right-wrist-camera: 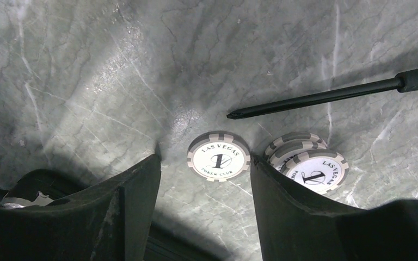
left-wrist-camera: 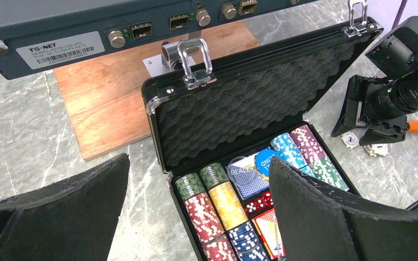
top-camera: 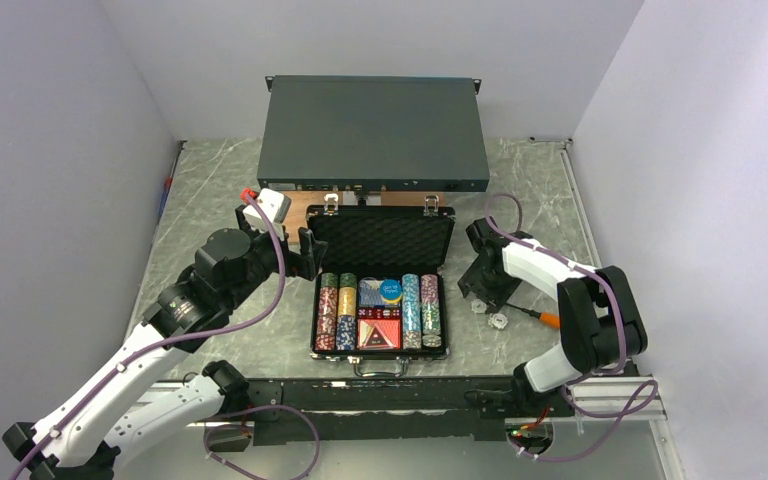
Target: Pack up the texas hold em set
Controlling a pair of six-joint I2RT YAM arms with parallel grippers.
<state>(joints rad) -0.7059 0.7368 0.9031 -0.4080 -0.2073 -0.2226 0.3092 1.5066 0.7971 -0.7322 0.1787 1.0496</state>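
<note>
Right of the open case (top-camera: 385,245), on the table (right-wrist-camera: 87,65), my right gripper (right-wrist-camera: 204,159) stood with jaws apart around a white chip (right-wrist-camera: 218,156); my left gripper (left-wrist-camera: 198,160), spread wide, hung just left of the case.

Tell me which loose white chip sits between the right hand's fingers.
The single chip lying flat alone, centred in the gap. The other chips sit stacked off to one side, outside the gap.

Looks like a robotics lab cell. Boxed in on three sides by plain white walls (top-camera: 50,150), over a grey marbled surface (top-camera: 210,190). Fitted with a cabled left arm (top-camera: 130,365) and right arm (top-camera: 585,310), bolted to a rail (top-camera: 400,392) at the near edge. Stocked with a TG-NET rack box (top-camera: 373,130) on a wooden board (left-wrist-camera: 103,103).
</note>
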